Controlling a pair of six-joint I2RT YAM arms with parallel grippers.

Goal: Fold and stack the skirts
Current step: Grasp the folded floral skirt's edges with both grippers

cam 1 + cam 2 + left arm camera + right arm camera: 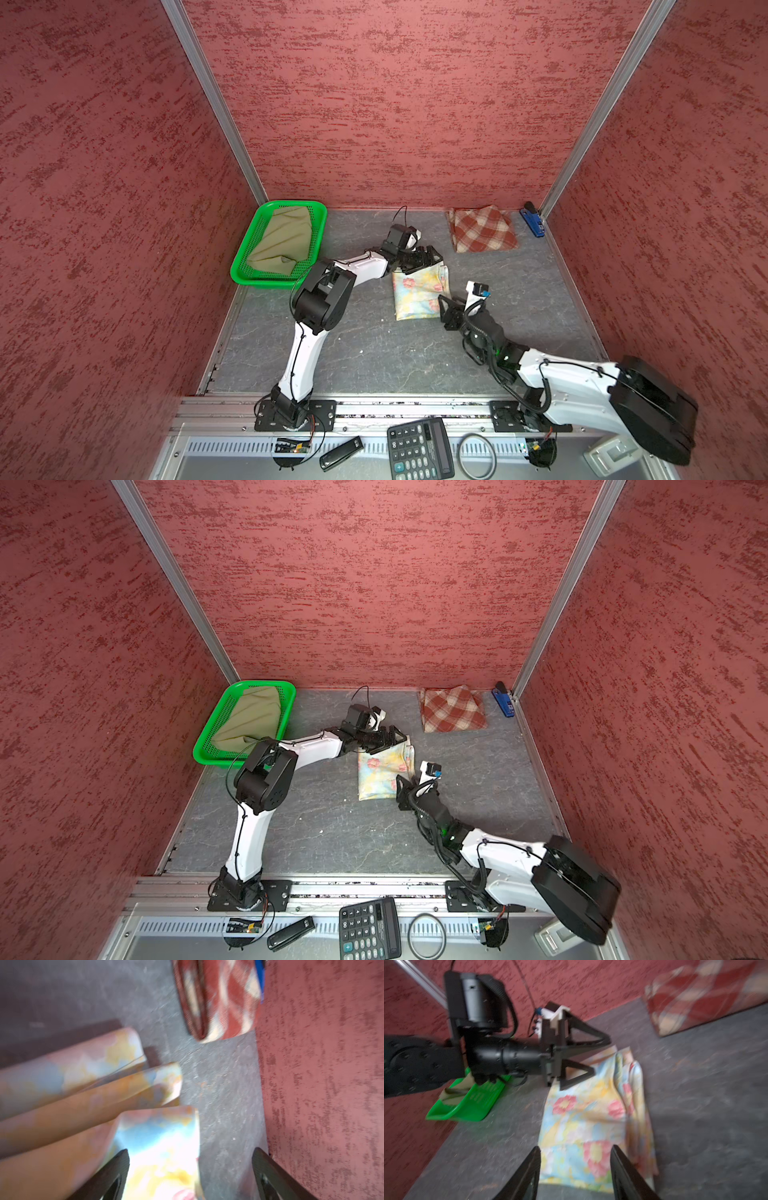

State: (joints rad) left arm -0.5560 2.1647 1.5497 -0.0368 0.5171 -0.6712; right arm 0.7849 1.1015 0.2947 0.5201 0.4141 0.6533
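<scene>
The pastel floral skirt (419, 293) (384, 771) lies folded in a narrow rectangle on the grey mat in both top views. My left gripper (432, 259) (190, 1157) hovers open over its far end, jaws wide, gripping nothing. My right gripper (446, 309) (575, 1149) sits at the skirt's near right corner, open, and the cloth (587, 1126) lies flat beyond its fingertips. At the back right the plaid skirt (482, 229) (220, 999) lies folded. The olive skirt (282, 243) (249, 723) lies folded in the basket.
The green mesh basket (249, 282) stands at the back left corner. A blue stapler (532, 220) lies by the back right post. A calculator (419, 449), a black stick-shaped thing (340, 453) and a ring (477, 455) lie on the front ledge. Red walls enclose three sides.
</scene>
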